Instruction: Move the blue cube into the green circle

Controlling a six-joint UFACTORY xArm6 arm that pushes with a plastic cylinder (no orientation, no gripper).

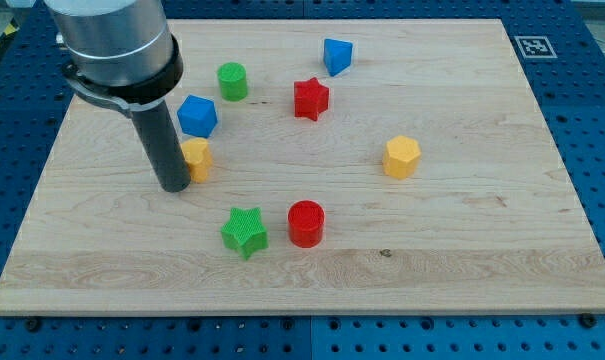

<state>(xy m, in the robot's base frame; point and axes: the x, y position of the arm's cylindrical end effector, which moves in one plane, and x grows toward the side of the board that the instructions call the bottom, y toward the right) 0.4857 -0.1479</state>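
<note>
Blue cube, a small plastic block, lies left of the surface's middle, close to my tip, which rests on the wood toward the left edge. No pincer is fitted to this arm: it ends in a straight dark rod under a grey cylinder, so there is nothing to open or close, and the rod holds nothing. Just beside my tip on the view's right sits a yellow block, so close that I cannot tell whether they touch. Right behind that one, toward the far edge, is the blue cube. The green cylinder stands beyond it, between the blue cube and the far edge, and to the left of a blue triangle block. A red star block lies between the green cylinder and the blue triangle, slightly nearer the middle. A yellow hexagonal block sits toward the right edge. Toward the near edge a green star block and a red cylinder stand side by side. The surface is a pale wooden board, with a small black-and-white marker just off its far right corner, and it rests on a blue perforated bench.
</note>
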